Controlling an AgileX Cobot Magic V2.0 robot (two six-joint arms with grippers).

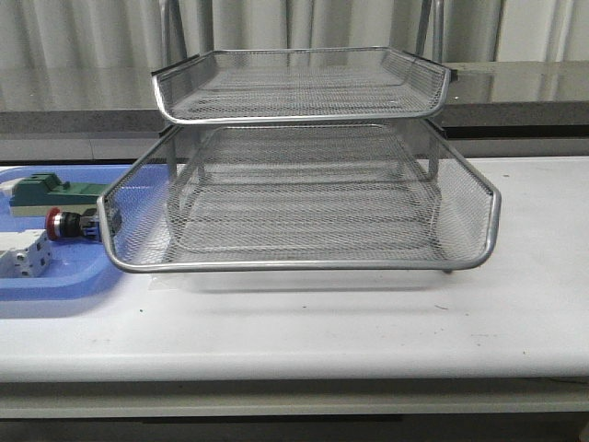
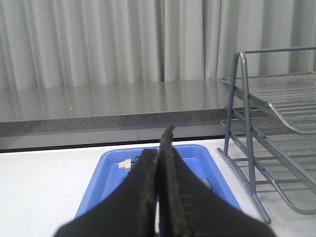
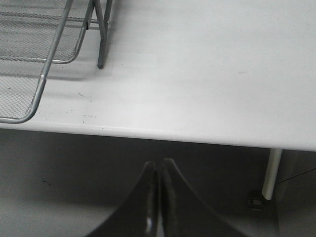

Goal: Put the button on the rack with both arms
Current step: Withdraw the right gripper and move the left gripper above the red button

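The button, red cap and dark body, lies on its side in the blue tray at the left of the front view. The silver wire rack stands in the table's middle; its side shows in the left wrist view and a corner in the right wrist view. My left gripper is shut and empty, held level in front of the blue tray and hiding the button. My right gripper is shut and empty, above and in front of the table's edge. Neither arm shows in the front view.
A green block part and a white boxy part lie in the blue tray beside the button. A grey ledge and curtains run behind the table. A table leg shows in the right wrist view.
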